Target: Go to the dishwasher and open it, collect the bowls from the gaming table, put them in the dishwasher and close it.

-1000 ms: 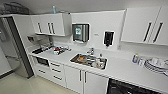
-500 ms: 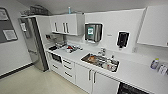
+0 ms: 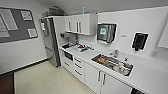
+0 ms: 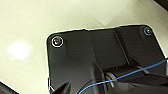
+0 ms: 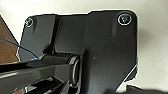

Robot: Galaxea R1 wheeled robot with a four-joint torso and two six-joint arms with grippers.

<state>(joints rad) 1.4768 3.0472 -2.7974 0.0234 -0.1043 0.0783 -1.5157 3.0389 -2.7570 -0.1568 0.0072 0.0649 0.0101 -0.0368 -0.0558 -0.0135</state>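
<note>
Camera panned left along the kitchen bench [image 3: 150, 77], fridge [image 3: 50, 42] now left of centre; pincer state can't tell; overshooting the dishwasher likely.

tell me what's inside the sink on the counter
The sink holds a jumble of items, one brownish-orange piece near its far end and pale ones nearer. What they are is too blurred to tell. The basin's bottom is mostly covered by them.

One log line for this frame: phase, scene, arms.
phase: driving in kitchenette | scene: sink in white counter, cabinets above, fridge at far end, noticeboard on wall | bowls: none visible | hands: state unreadable
</note>
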